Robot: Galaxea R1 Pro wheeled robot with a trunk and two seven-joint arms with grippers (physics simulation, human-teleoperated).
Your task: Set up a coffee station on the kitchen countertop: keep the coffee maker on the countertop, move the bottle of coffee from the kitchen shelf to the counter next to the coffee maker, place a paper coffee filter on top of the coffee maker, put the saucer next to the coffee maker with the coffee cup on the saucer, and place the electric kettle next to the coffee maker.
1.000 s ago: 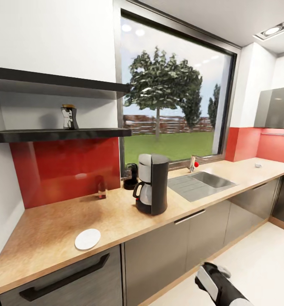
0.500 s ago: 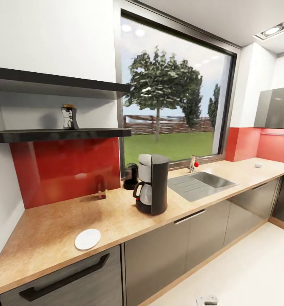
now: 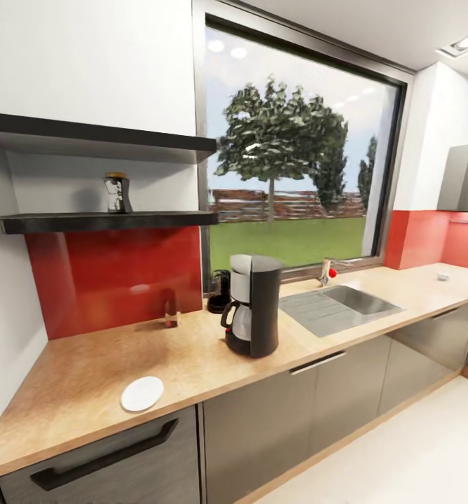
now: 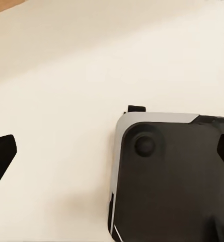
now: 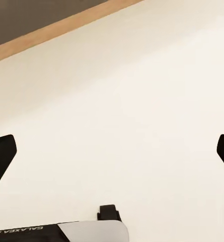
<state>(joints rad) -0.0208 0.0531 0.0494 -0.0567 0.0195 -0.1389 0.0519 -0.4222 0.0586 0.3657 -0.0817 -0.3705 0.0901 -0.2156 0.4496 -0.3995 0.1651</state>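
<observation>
Coffee maker (image 3: pixel 253 305): upright on the wooden countertop (image 3: pixel 87 371), in front of the window (image 3: pixel 297 182), its glass jug facing left.
Bottle of coffee (image 3: pixel 118 193): standing on the lower dark shelf (image 3: pixel 87 222), above the red wall panel.
Saucer (image 3: pixel 142 393): white, lying flat near the counter's front edge, well apart from the coffee maker.
Kettle (image 3: pixel 220 290): dark, at the back just behind the coffee maker, partly hidden.
Sink (image 3: pixel 342 302): set into the counter to the right.
My left gripper (image 4: pixel 112 154): jaws wide apart over pale floor and my own dark base (image 4: pixel 172 181), holding nothing.
My right gripper (image 5: pixel 112 151): jaws spread wide over pale floor, holding nothing.
</observation>
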